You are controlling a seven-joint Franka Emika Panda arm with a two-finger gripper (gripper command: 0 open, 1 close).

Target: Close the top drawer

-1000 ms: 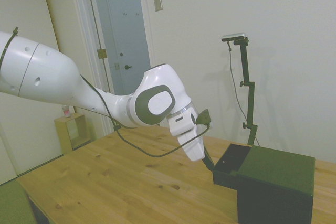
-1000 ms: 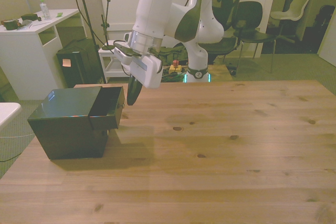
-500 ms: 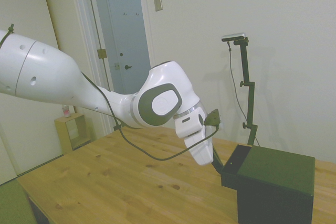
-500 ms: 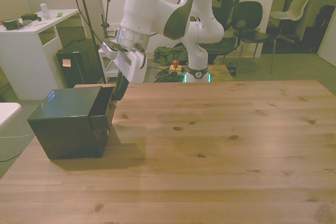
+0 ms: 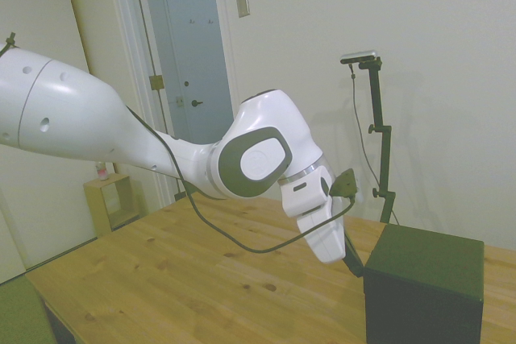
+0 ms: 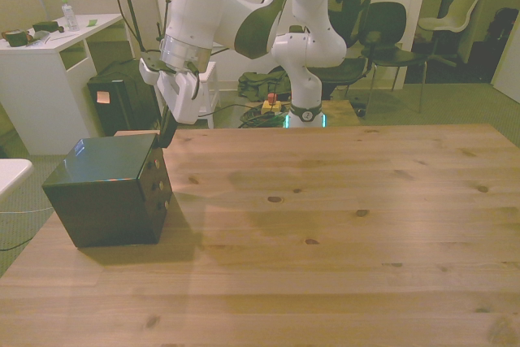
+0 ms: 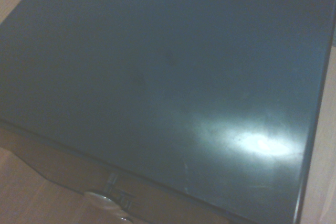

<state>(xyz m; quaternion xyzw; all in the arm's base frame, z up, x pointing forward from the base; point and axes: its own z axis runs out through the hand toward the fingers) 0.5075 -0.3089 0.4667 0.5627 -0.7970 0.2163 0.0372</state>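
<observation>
Drawer front and cabinet face are looking flush to us in both wide views: the top drawer [image 6: 155, 170] is sitting at the top of the dark cabinet [image 6: 101, 193], which is standing near the corner of the wooden surface [image 6: 341, 225] at the front view's left. We are judging the drawer to be fully in, or nearly so, since no box is jutting out past the cabinet's front.

We are seeing the claw [image 6: 166, 134] hanging at the cabinet's upper front edge, close against the drawer front; in the side view the claw [image 5: 352, 261] is showing as a dark tip right at that same corner. Its fingers are together, but we cannot tell whether it is actually touching the drawer.

In the wrist view we are looking down on the cabinet's glossy dark top, with a small metal knob [image 7: 97, 196] showing below its front edge.

We are expecting the drawer to behave as a light, stiff box sliding on plain runners, with a hard, smooth front. For closing, no grip is needed: we are favouring a flat push on the middle of the front, beside the knob. The cabinet itself is looking light enough to skid across the surface under a hard shove.
</observation>
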